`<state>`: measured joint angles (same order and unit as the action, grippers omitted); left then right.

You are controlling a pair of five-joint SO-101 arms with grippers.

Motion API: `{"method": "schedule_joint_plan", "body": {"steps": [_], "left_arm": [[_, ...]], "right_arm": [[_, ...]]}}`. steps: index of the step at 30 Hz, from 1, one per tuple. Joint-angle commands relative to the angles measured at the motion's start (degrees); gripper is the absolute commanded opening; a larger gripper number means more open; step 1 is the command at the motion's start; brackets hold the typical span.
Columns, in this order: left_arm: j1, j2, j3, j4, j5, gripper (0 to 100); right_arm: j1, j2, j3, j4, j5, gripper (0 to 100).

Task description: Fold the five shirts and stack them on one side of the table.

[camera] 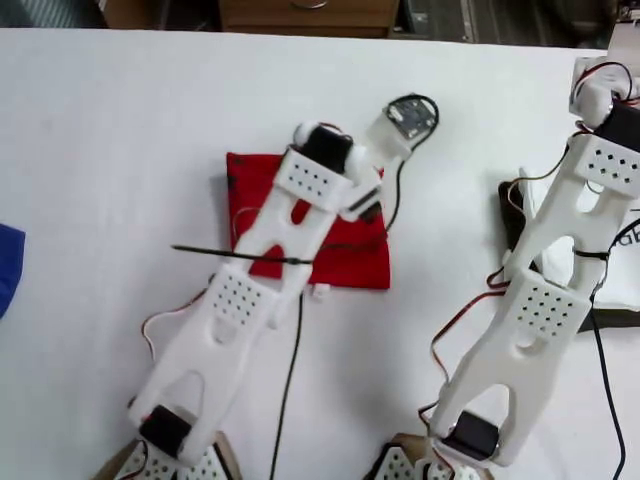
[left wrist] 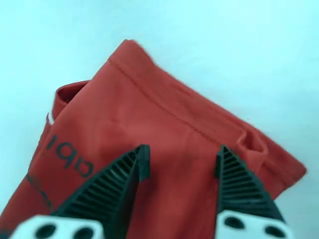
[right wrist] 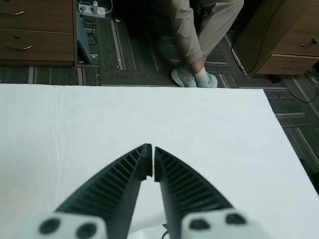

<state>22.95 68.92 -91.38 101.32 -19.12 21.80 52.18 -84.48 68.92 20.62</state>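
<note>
The red shirt [camera: 358, 257] lies folded into a flat rectangle near the middle of the white tabletop [camera: 120, 130], partly under my left arm; its cloth looks smooth and thin, with a stitched hem running along one edge, dark print on one face and a sliver of white at a folded corner; my left gripper [left wrist: 182, 154] hangs just above it, spread wide, its black fingers [left wrist: 119, 181] ribbed and wedge-shaped, with nothing between them; my right gripper [right wrist: 152, 151] sits over bare tabletop with its tips nearly touching, holding nothing; a blue cloth [camera: 8, 265] shows at the tabletop's far left edge.
</note>
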Motion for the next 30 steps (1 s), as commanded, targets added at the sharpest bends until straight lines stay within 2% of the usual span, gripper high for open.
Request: {"method": "schedule_joint_plan", "body": {"steps": [1,7,13,17,20,23,25,27,30], "left_arm": [[-2.81,-4.84,-1.10,0.97,0.35,23],[-1.32,-5.45,7.08,0.97,0.44,23],[2.46,-5.63,7.69,1.05,0.44,23],[2.11,-8.44,7.60,0.53,0.18,23],[-2.55,-11.34,7.60,-3.25,-0.09,23],[-10.20,-12.04,8.22,-9.41,1.14,23],[-13.36,-11.25,8.75,-10.20,2.29,23],[-14.24,-10.20,10.86,-9.32,0.70,23],[-14.86,-9.41,14.81,-8.79,-5.36,23]], "right_arm": [[-0.40,-4.44,-1.85,-1.10,-0.35,2.2],[-0.48,-4.44,-1.85,-1.19,-0.35,2.2],[-0.40,-4.44,-1.85,-1.19,-0.26,2.2],[-0.22,-4.44,-1.93,-1.27,-0.26,2.2],[-0.22,-4.35,-1.76,-1.98,-0.35,2.2],[-0.22,-4.35,-1.76,-1.98,-0.35,2.2],[-0.31,-4.35,-1.76,-1.98,-0.35,2.2],[-0.40,-4.35,-1.67,-1.89,-0.35,2.2],[-0.48,-4.35,-1.67,-1.80,-0.35,2.2]]}}
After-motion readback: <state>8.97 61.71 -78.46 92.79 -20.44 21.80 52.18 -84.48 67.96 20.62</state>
